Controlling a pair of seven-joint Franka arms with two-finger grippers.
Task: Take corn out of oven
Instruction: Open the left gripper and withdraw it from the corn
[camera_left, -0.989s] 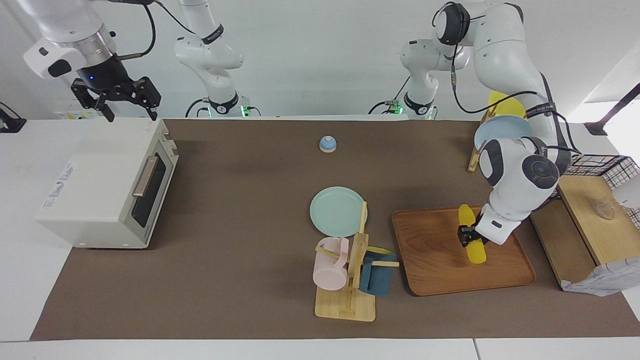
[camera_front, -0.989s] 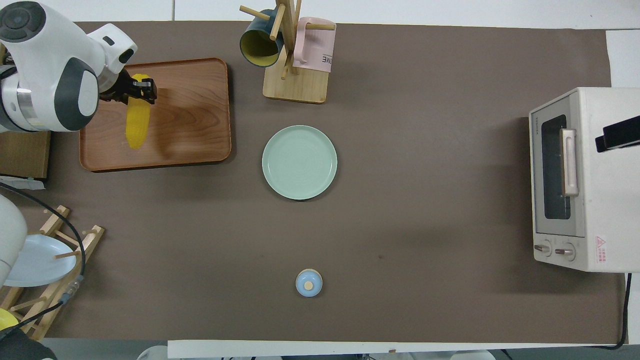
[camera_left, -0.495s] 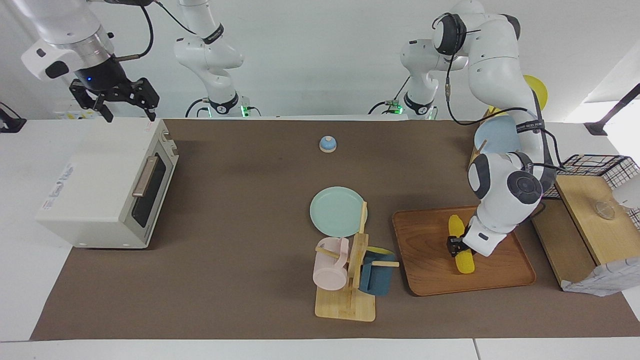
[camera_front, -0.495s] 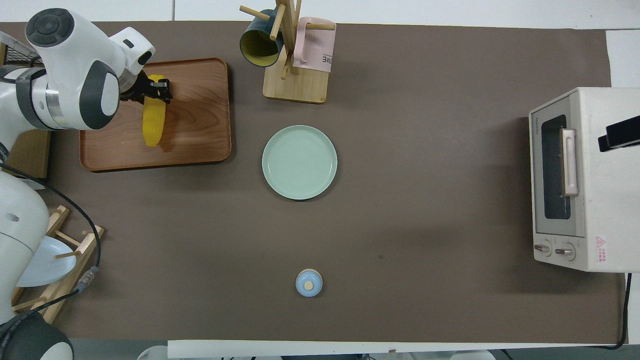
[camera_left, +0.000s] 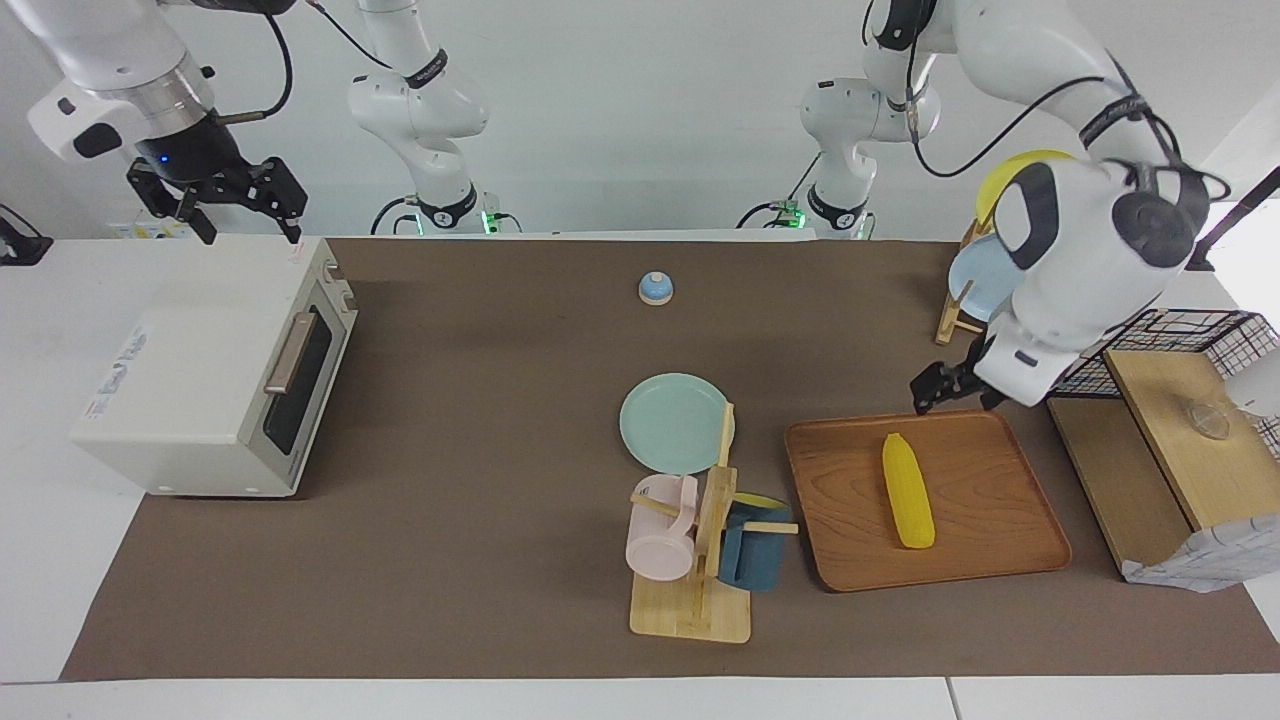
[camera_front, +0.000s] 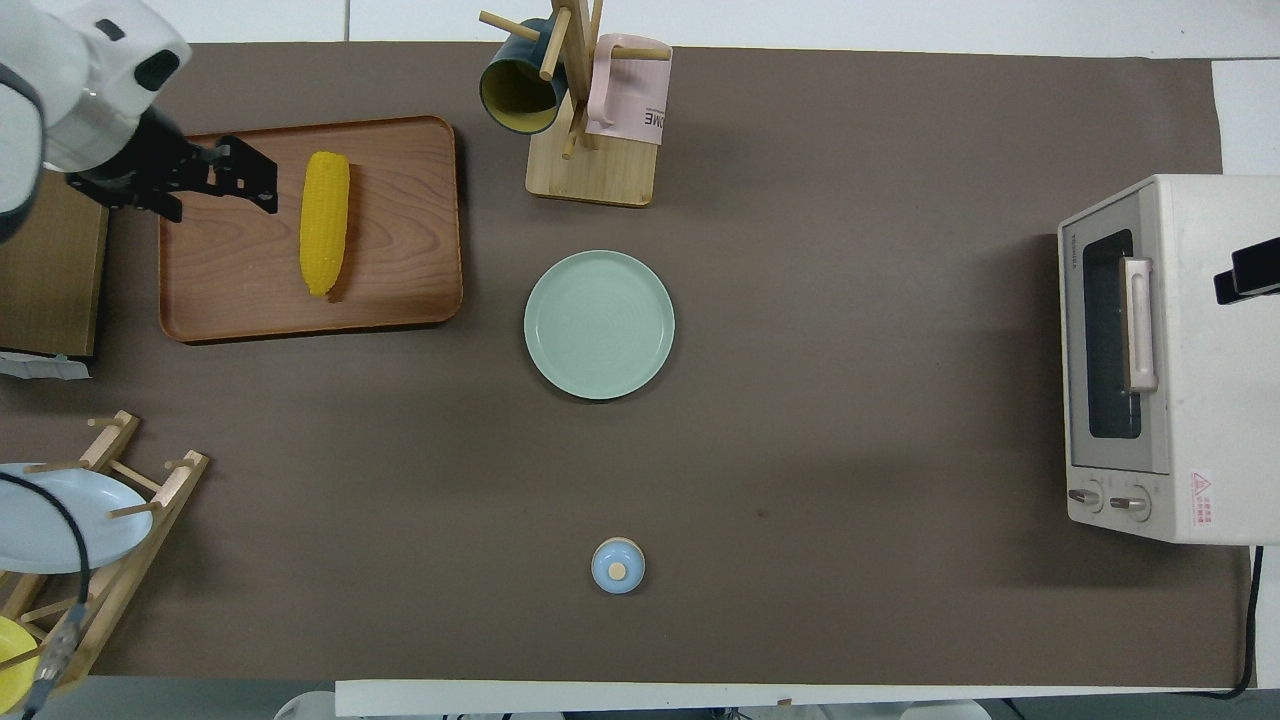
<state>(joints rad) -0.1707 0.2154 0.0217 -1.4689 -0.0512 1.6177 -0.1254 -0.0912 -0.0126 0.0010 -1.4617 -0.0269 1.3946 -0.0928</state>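
The yellow corn lies loose on the wooden tray, toward the left arm's end of the table. My left gripper hangs open and empty in the air over the tray's edge, apart from the cob. The cream-white oven stands at the right arm's end with its dark glass door shut. My right gripper waits open above the oven's top; in the overhead view only a dark part of it shows.
A green plate sits mid-table beside a wooden mug rack with a pink and a blue mug. A small blue bell lies nearer the robots. A plate rack and wooden boxes stand at the left arm's end.
My left gripper opened, let go of the corn on the tray and rose away from it. The cob now lies free. The right gripper barely moved.
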